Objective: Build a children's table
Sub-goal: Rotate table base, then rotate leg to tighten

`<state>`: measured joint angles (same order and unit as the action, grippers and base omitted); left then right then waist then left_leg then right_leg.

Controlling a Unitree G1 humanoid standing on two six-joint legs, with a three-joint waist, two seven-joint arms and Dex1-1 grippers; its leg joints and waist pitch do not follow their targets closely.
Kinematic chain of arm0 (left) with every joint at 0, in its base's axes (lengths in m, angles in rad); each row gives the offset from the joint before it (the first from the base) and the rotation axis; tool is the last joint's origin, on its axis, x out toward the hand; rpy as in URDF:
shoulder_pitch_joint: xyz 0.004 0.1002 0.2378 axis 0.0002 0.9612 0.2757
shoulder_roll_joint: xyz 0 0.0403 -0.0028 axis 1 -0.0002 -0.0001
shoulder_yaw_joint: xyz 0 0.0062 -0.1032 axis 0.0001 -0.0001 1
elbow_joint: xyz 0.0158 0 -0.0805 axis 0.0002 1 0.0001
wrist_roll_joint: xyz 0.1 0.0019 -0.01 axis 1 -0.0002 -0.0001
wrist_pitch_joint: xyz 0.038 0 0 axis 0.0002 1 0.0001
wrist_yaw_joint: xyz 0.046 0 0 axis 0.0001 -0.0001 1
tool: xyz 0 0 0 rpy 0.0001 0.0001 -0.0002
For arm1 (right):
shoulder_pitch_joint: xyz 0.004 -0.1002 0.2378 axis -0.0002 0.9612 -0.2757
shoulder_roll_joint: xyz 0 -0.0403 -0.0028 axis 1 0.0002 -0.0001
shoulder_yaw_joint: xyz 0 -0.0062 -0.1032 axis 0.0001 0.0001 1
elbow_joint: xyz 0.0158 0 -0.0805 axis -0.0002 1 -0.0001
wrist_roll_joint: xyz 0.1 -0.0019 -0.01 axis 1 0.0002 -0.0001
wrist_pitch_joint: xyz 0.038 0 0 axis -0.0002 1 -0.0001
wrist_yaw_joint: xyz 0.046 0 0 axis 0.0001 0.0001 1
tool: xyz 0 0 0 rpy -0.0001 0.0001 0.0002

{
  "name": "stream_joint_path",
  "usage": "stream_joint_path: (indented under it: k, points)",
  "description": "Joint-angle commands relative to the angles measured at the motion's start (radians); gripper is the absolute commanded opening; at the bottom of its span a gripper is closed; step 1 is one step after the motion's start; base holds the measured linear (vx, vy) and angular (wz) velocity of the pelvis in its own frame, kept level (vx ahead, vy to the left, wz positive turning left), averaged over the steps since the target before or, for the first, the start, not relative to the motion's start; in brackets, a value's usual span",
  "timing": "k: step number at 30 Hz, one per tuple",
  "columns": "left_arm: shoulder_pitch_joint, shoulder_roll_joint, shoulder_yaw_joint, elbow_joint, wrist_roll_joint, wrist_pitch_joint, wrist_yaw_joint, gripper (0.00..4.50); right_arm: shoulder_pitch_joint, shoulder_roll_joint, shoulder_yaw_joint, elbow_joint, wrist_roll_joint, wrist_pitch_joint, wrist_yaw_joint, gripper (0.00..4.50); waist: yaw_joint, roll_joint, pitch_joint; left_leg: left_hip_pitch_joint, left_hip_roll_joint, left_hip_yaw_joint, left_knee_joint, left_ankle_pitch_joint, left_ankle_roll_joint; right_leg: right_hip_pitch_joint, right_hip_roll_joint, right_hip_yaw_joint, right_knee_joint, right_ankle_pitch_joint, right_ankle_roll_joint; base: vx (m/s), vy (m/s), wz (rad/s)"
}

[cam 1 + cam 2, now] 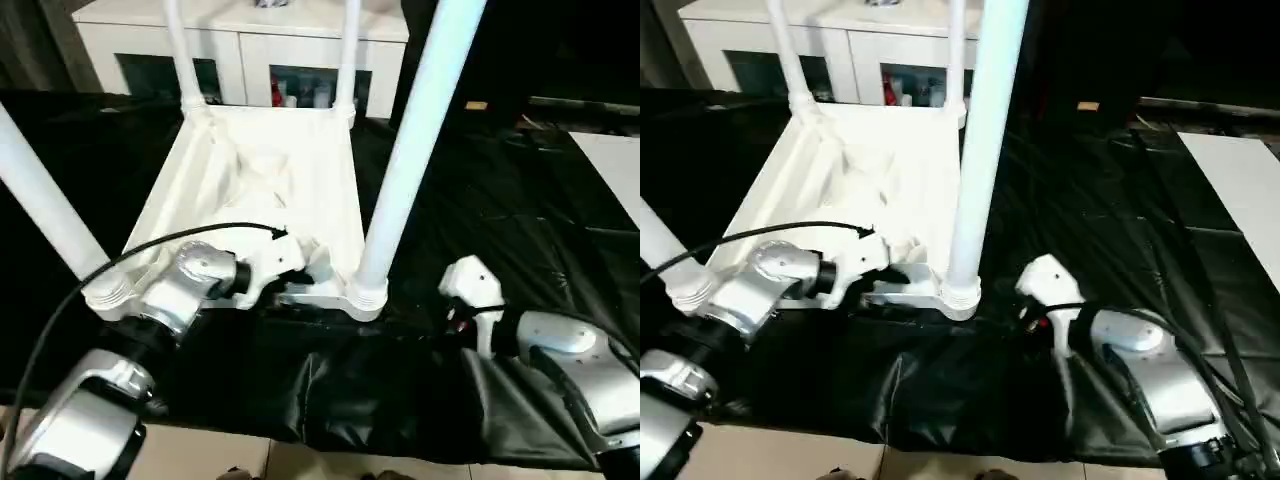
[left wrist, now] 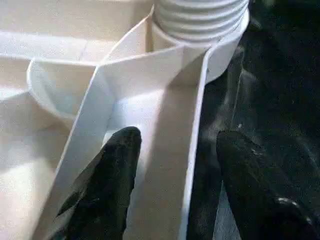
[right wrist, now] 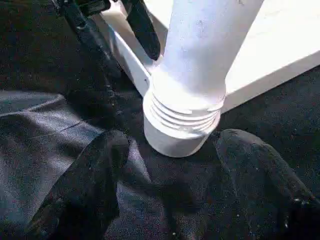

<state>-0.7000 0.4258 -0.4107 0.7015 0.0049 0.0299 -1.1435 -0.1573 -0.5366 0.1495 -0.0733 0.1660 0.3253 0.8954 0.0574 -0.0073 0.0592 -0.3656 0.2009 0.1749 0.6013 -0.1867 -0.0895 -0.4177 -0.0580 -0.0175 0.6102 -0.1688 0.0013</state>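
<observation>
The left gripper (image 2: 172, 185) stands partly open astride the near rim of the upturned children's table (image 1: 270, 190) on the black sheet (image 1: 500, 210), while the right gripper (image 3: 172, 185), open and empty, faces the near corner leg (image 3: 200, 65), whose top is cut off.

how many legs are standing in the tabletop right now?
4. On the upturned tabletop: far-left leg, far-right leg, near-right leg and near-left leg, each at a corner socket. How fully each is seated isn't clear.
</observation>
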Motion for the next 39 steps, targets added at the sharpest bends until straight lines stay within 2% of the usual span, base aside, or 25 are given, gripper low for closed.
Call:
stream_joint_path:
  k: [1, 5, 6, 10, 12, 16, 21, 24, 26, 27, 28, 31, 32, 33, 35, 37, 38, 39]
  points:
    - [-0.014, 0.008, -0.001, 0.011, 0.011, -0.007, -0.015, 2.5, -0.001, -0.016, 0.002, -0.022, 0.007, 0.012, 0.008, 3.33, 0.005, 0.004, -0.066, 0.008, 0.019, -0.005, -0.075, -0.256, 0.017, 0.056, -0.058, 0.03, -0.075, -0.245, -0.207, 0.0, 0.0, 0.0]
    - [-0.023, 0.002, 0.019, 0.058, 0.007, -0.027, -0.039, 2.27, -0.002, -0.015, 0.007, -0.037, 0.011, 0.026, 0.005, 3.33, 0.006, 0.003, -0.067, 0.007, 0.017, -0.004, -0.074, -0.237, 0.023, 0.058, -0.056, 0.029, -0.072, -0.207, -0.217, 0.0, 0.0, 0.0]
    - [-0.023, 0.002, 0.02, 0.062, 0.006, -0.028, -0.04, 2.05, -0.002, -0.015, 0.007, -0.038, 0.011, 0.027, 0.005, 3.33, 0.007, 0.002, -0.068, 0.007, 0.017, -0.004, -0.073, -0.231, 0.023, 0.059, -0.057, 0.029, -0.07, -0.196, -0.22, 0.0, 0.0, 0.0]
    - [-0.037, -0.001, 0.025, 0.1, 0.009, -0.048, -0.049, 1.92, -0.006, -0.013, 0.012, -0.041, 0.011, 0.035, 0.008, 3.33, 0.007, 0.002, -0.067, 0.007, 0.018, -0.005, -0.075, -0.241, 0.021, 0.059, -0.059, 0.029, -0.072, -0.221, -0.215, 0.0, 0.0, 0.0]
    - [-0.039, -0.002, 0.027, 0.105, 0.008, -0.049, -0.053, 1.61, -0.006, -0.014, 0.012, -0.04, 0.011, 0.034, 0.008, 3.33, 0.007, 0.001, -0.066, 0.007, 0.018, -0.005, -0.075, -0.25, 0.018, 0.058, -0.06, 0.03, -0.074, -0.24, -0.213, 0.0, 0.0, 0.0]
    - [-0.05, -0.003, 0.027, 0.132, 0.014, -0.055, -0.076, 1.39, -0.009, -0.012, 0.013, -0.038, 0.009, 0.034, 0.007, 3.33, 0.007, 0.001, -0.066, 0.008, 0.017, -0.004, -0.074, -0.246, 0.019, 0.057, -0.059, 0.03, -0.075, -0.245, -0.209, 0.0, 0.0, 0.0]
    - [-0.051, -0.001, 0.023, 0.142, 0.013, -0.039, -0.12, 1.04, -0.012, -0.009, 0.012, -0.033, 0.007, 0.031, 0.0, 3.33, 0.007, 0.003, -0.068, 0.008, 0.018, -0.004, -0.073, -0.23, 0.021, 0.059, -0.059, 0.03, -0.07, -0.196, -0.227, 0.0, 0.0, 0.0]
    - [-0.042, -0.004, 0.021, 0.141, 0.01, -0.016, -0.137, 0.69, -0.015, -0.004, 0.01, -0.029, 0.009, 0.031, -0.006, 3.33, 0.007, 0.005, -0.069, 0.007, 0.019, -0.005, -0.073, -0.22, 0.024, 0.061, -0.059, 0.029, -0.067, -0.17, -0.236, 0.0, 0.0, 0.0]
    - [-0.027, -0.011, 0.019, 0.139, 0.009, 0.002, -0.137, 0.65, -0.014, -0.001, 0.008, -0.028, 0.011, 0.03, -0.009, 3.33, 0.006, 0.003, -0.068, 0.007, 0.017, -0.003, -0.072, -0.225, 0.025, 0.062, -0.059, 0.029, -0.067, -0.171, -0.24, 0.0, 0.0, 0.0]
    - [-0.014, -0.018, 0.022, 0.131, 0.004, 0.017, -0.132, 0.42, -0.013, 0.003, 0.004, -0.029, 0.014, 0.029, -0.012, 3.33, 0.006, 0.003, -0.068, 0.007, 0.017, -0.004, -0.072, -0.226, 0.026, 0.062, -0.059, 0.029, -0.068, -0.177, -0.239, 0.0, 0.0, 0.0]
    - [-0.007, -0.022, 0.026, 0.126, -0.001, 0.026, -0.127, 0.42, -0.012, 0.006, 0.001, -0.028, 0.017, 0.029, -0.015, 3.33, 0.006, 0.004, -0.068, 0.007, 0.017, -0.003, -0.071, -0.227, 0.025, 0.062, -0.06, 0.03, -0.068, -0.181, -0.24, 0.0, 0.0, 0.0]
    - [0.03, -0.04, 0.052, 0.072, -0.035, 0.088, -0.104, 0.24, -0.011, 0.014, -0.007, -0.028, 0.023, 0.03, -0.023, 3.33, 0.005, 0.003, -0.066, 0.007, 0.02, -0.004, -0.074, -0.234, 0.027, 0.061, -0.061, 0.029, -0.071, -0.209, -0.238, 0.0, 0.0, 0.0]
    - [0.049, -0.045, 0.061, 0.035, -0.045, 0.124, -0.084, 0.15, -0.012, 0.014, -0.007, -0.028, 0.024, 0.03, -0.024, 3.33, 0.004, 0.006, -0.066, 0.008, 0.02, -0.003, -0.074, -0.24, 0.026, 0.061, -0.059, 0.03, -0.071, -0.221, -0.235, 0.0, 0.0, 0.0]
    - [0.069, -0.044, 0.061, -0.005, -0.048, 0.145, -0.072, 0.08, -0.012, 0.014, -0.008, -0.029, 0.025, 0.031, -0.023, 3.33, 0.004, 0.002, -0.065, 0.007, 0.019, -0.003, -0.073, -0.244, 0.03, 0.06, -0.06, 0.03, -0.075, -0.247, -0.227, 0.0, 0.0, 0.0]
    - [0.104, -0.042, 0.062, -0.073, -0.051, 0.175, -0.055, 0.01, -0.008, 0.012, -0.006, -0.033, 0.028, 0.032, -0.02, 3.33, 0.003, 0.004, -0.063, 0.004, 0.019, -0.005, -0.076, -0.247, 0.031, 0.059, -0.061, 0.029, -0.078, -0.292, -0.21, 0.0, 0.0, 0.0]
    - [0.144, -0.038, 0.061, -0.156, -0.051, 0.205, -0.041, 0.01, -0.005, 0.011, -0.002, -0.034, 0.026, 0.03, -0.016, 3.33, -0.001, 0.002, -0.063, 0.005, 0.019, -0.006, -0.077, -0.259, 0.03, 0.057, -0.06, 0.029, -0.082, -0.344, -0.187, 0.0, 0.0, 0.0]
    - [0.183, -0.033, 0.061, -0.237, -0.055, 0.236, -0.032, 0.01, -0.006, 0.012, 0.0, -0.032, 0.023, 0.03, -0.016, 3.33, -0.002, 0.003, -0.064, 0.004, 0.021, -0.007, -0.078, -0.261, 0.027, 0.057, -0.062, 0.029, -0.081, -0.35, -0.185, 0.0, 0.0, 0.0]
    - [0.209, -0.03, 0.06, -0.291, -0.058, 0.258, -0.027, 0.01, -0.008, 0.012, 0.002, -0.03, 0.022, 0.03, -0.017, 3.33, -0.006, -0.001, -0.062, 0.003, 0.023, -0.008, -0.08, -0.264, 0.029, 0.055, -0.062, 0.029, -0.082, -0.366, -0.178, 0.0, 0.0, 0.0]
